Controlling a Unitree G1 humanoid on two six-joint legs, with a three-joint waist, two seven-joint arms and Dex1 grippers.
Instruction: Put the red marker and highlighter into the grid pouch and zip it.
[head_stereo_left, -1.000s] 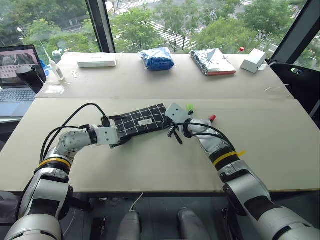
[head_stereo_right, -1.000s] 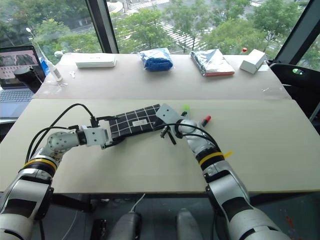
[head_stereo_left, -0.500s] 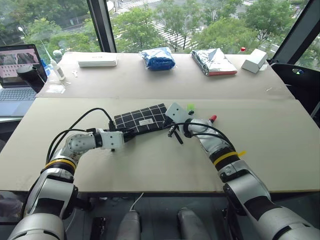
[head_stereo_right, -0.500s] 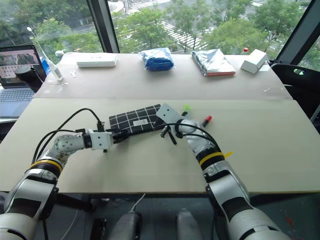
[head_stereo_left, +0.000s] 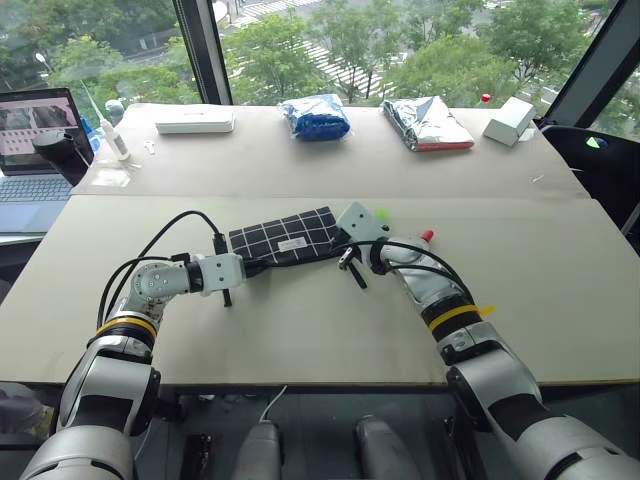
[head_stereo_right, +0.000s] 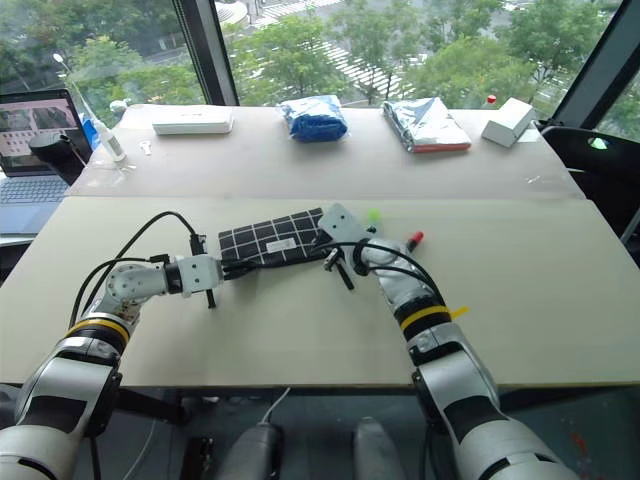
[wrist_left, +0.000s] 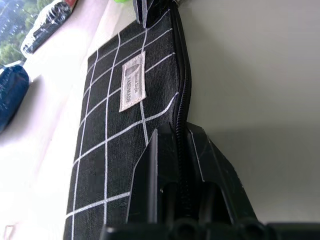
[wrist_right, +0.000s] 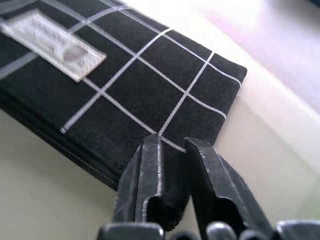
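Note:
The grid pouch (head_stereo_left: 285, 238) lies flat near the table's middle, label up. My left gripper (head_stereo_left: 243, 266) is shut on the zipper edge at its left end; in the left wrist view the fingers (wrist_left: 160, 170) pinch that edge. My right gripper (head_stereo_left: 338, 246) is at the pouch's right end, and its fingers (wrist_right: 150, 175) stand close together with the corner's fabric (wrist_right: 165, 100) between them. The pale green highlighter (head_stereo_left: 381, 213) peeks out just behind my right hand. The red marker (head_stereo_left: 427, 236) lies to that hand's right, mostly hidden by the arm.
Along the back of the table sit a white box (head_stereo_left: 195, 120), a blue bag (head_stereo_left: 315, 117), a silver bag (head_stereo_left: 425, 122) and a small white box (head_stereo_left: 507, 122). A laptop (head_stereo_left: 30, 150) and a white tube (head_stereo_left: 112, 140) stand at the far left.
My left gripper was open over the pouch's left end and has shut on its zipper edge. My left wrist has rolled a little. The pouch has stayed in place.

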